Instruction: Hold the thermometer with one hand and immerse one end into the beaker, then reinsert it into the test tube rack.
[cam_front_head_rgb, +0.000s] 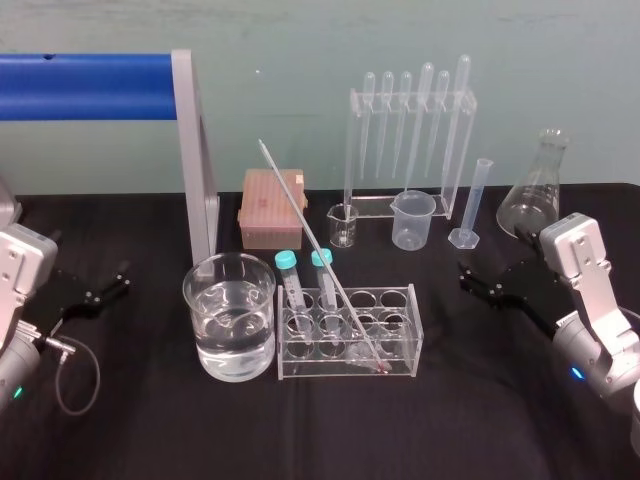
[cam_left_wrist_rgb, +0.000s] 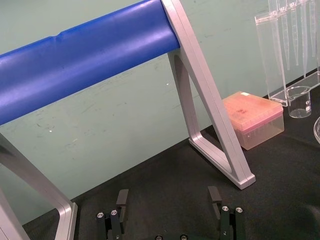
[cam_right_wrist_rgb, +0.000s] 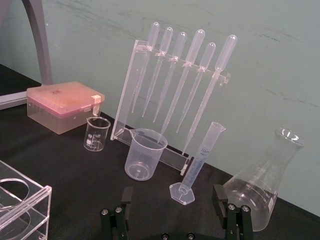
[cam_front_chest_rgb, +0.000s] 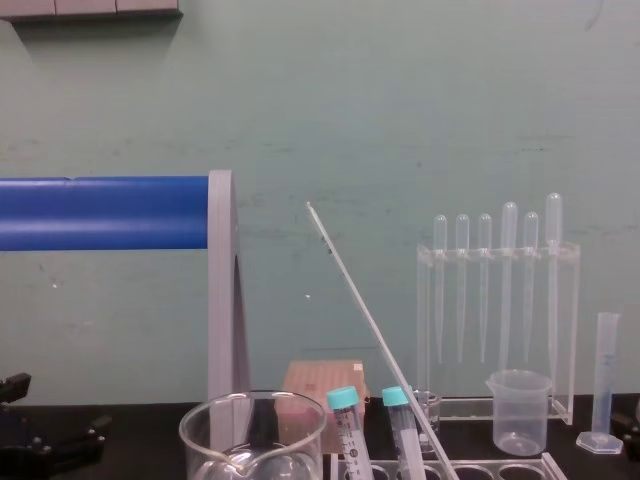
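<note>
Well, the thermometer (cam_front_head_rgb: 290, 195), a long thin clear glass rod, stands slanted in the test tube rack (cam_front_head_rgb: 412, 330) at the lower centre of the head view. Its foot is down in a front hole and its top leans away toward the upper left. The rack is low, pale see-through plastic with round holes, and two teal-capped tubes (cam_front_head_rgb: 287, 262) stand at its left end. Just left of it is the beaker (cam_front_head_rgb: 205, 300), wide thick-rimmed glass partly filled with clear liquid. The left hand (cam_left_wrist_rgb: 168, 197) sits at the left edge of the head view and the right hand (cam_right_wrist_rgb: 173, 195) at the right edge, both well apart from the rack, jaws spread wide and holding nothing. Farther back are a pink tip box (cam_front_head_rgb: 270, 205), a small glass beaker (cam_front_head_rgb: 343, 226), a cloudy plastic beaker (cam_front_head_rgb: 413, 220), an acrylic stand (cam_front_head_rgb: 412, 150) hung with six pipettes, a slim graduated cylinder (cam_front_head_rgb: 478, 200) and a conical flask (cam_front_head_rgb: 535, 190). A glossy blue bar (cam_front_head_rgb: 85, 87) on a grey frame crosses the upper left. Matte black cloth (cam_front_head_rgb: 320, 430) covers the table, with a scuffed pale green wall (cam_front_head_rgb: 300, 40) behind.
</note>
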